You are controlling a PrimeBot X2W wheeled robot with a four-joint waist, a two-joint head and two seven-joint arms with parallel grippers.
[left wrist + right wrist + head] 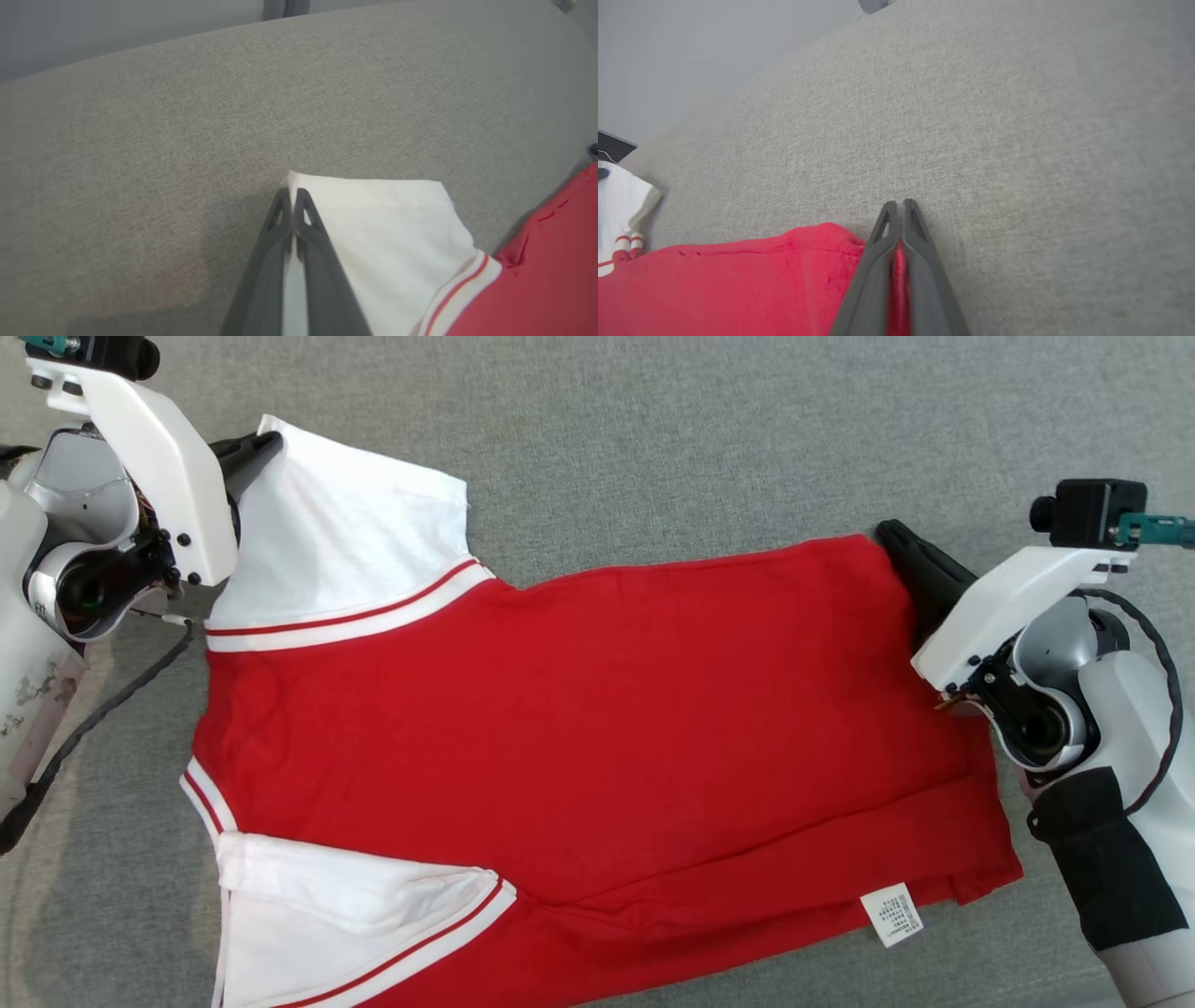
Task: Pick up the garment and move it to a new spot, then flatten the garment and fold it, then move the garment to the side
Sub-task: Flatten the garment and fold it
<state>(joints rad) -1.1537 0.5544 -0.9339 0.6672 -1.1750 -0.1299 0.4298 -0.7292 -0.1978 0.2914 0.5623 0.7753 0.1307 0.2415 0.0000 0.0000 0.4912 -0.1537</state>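
Red knit with white, red-striped sleeves, the garment (579, 709) lies spread on grey upholstery (700, 429), stretched between the two tools. The left gripper (293, 196) is pinched fully together on the outer corner of the far sleeve (383, 224), with a sliver of white cloth showing between its fingers. The right gripper (901, 205) is closed just as tight, red hem fabric caught in the slot between its fingers. From both sets of tips the shirt's body runs back toward the robot, and the second sleeve (355, 915) lies well nearer than the left gripper. Both holds look thin, right at the corners. So the far edge is best raised by both arms together and level, kept lightly taut between them, and carried evenly without a jerk that could pull the sleeve corner free. A white care label (893, 915) sits at the hem, well on the near side of the right gripper. Its printed lines are too small to read, and no brand mark can be made out.
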